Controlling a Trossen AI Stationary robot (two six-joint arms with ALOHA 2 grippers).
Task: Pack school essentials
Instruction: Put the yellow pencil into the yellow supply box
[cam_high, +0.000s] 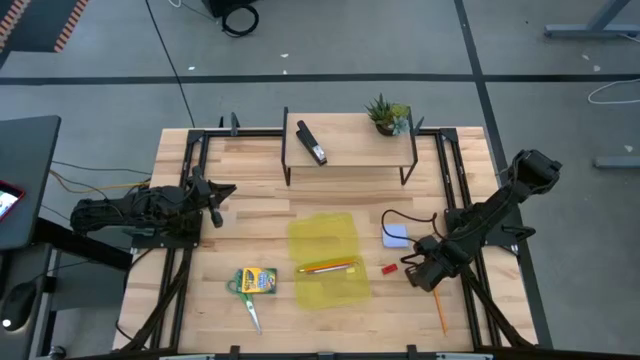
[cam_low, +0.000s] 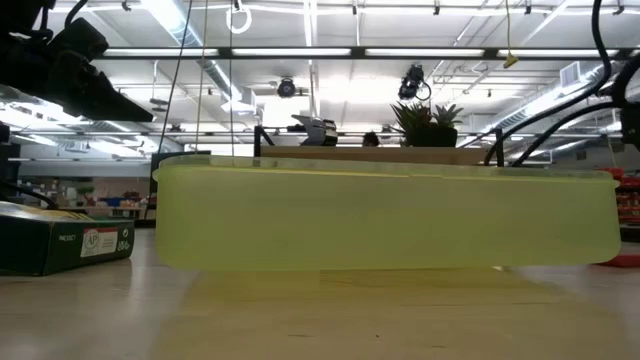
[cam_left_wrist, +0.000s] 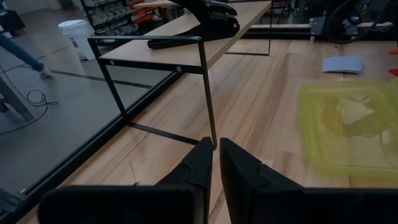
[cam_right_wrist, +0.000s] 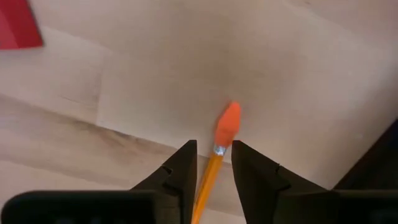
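An open yellow see-through case (cam_high: 325, 258) lies flat mid-table with orange pencils (cam_high: 330, 267) inside. Left of it lie the yellow-green crayon box (cam_high: 257, 281) and, beside the box, green-handled scissors (cam_high: 248, 305). On the case's right, a red piece (cam_high: 389, 268) and a pale notepad (cam_high: 396, 236) lie on the table. My right gripper (cam_right_wrist: 210, 163) points down, open, its fingers on either side of a loose orange pencil (cam_high: 438, 310) near its eraser end (cam_right_wrist: 227, 123), a gap showing on both sides. My left gripper (cam_left_wrist: 215, 163) waits shut at the table's left.
A black-framed wooden shelf (cam_high: 350, 150) at the table's far side carries a black stapler (cam_high: 312, 143) and a small potted plant (cam_high: 388, 115). A dark cable (cam_high: 405, 215) curls near the notepad. Black rails run along both table sides.
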